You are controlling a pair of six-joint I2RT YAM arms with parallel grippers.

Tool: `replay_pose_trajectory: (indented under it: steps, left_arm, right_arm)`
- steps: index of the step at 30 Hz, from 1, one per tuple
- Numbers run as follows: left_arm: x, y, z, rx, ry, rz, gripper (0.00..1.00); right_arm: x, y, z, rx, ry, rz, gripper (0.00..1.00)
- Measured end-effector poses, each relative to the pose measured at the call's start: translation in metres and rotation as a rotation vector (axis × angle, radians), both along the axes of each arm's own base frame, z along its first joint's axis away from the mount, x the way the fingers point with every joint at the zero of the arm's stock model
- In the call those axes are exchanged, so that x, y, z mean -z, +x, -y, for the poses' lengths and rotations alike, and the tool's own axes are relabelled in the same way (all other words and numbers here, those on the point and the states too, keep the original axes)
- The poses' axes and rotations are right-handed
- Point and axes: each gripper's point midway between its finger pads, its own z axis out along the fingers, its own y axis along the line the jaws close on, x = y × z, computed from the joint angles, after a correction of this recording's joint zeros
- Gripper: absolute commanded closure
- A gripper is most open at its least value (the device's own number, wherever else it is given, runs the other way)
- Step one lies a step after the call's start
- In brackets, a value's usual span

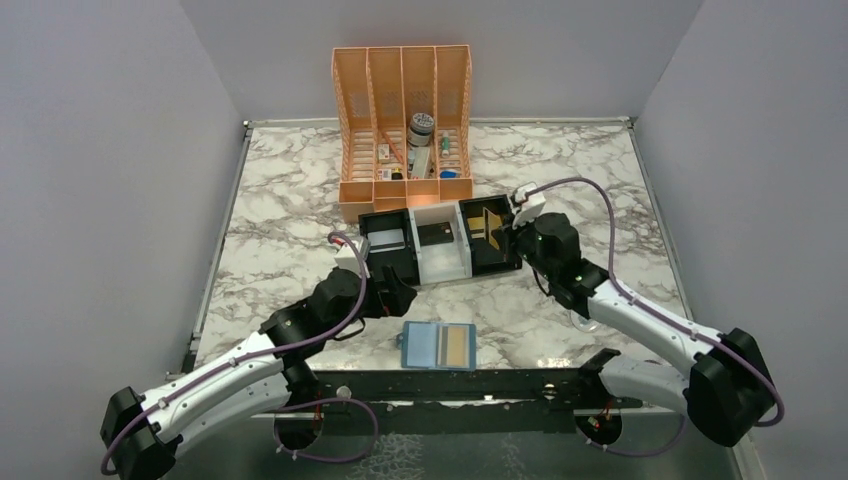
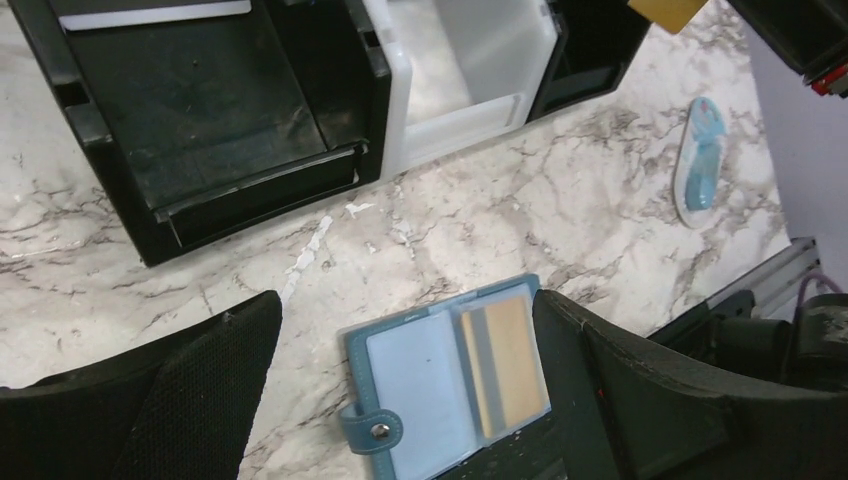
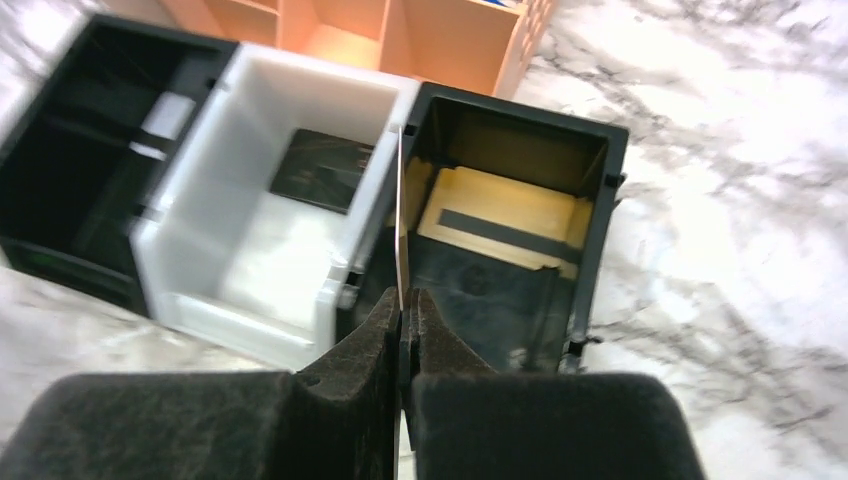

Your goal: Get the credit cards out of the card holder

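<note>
The blue card holder lies open near the table's front edge, with a gold-tan credit card in its right pocket. In the left wrist view the holder and that card lie between my open left gripper's fingers. My left gripper hovers just behind the holder, empty. My right gripper is shut on a credit card, seen edge-on, above the right black compartment of the tray. Another gold-tan card lies in that compartment.
The black-and-white tray stands mid-table; a dark card lies in its white compartment and a silver-white card in its left one. An orange organiser stands behind. A pale blue packet lies at the right.
</note>
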Motion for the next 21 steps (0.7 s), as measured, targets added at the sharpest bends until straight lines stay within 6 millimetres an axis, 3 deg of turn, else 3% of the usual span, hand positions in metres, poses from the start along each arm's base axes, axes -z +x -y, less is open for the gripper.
replay_pose_trajectory:
  steps: [6,13,21]
  left_arm:
    - [0.020,-0.003,-0.006,0.004,0.074,-0.039,0.01]
    - [0.034,-0.005,-0.010,0.013,0.133,-0.066,0.01]
    - [0.031,-0.005,-0.010,0.014,0.123,-0.059,0.01]
  right_arm:
    - [0.020,0.022,0.011,-0.088,-0.334,0.127,0.99]
    - [0.027,0.041,0.014,-0.215,-0.636,0.298,0.99]
    - [0.075,0.054,0.017,-0.385,-0.931,0.326,0.99]
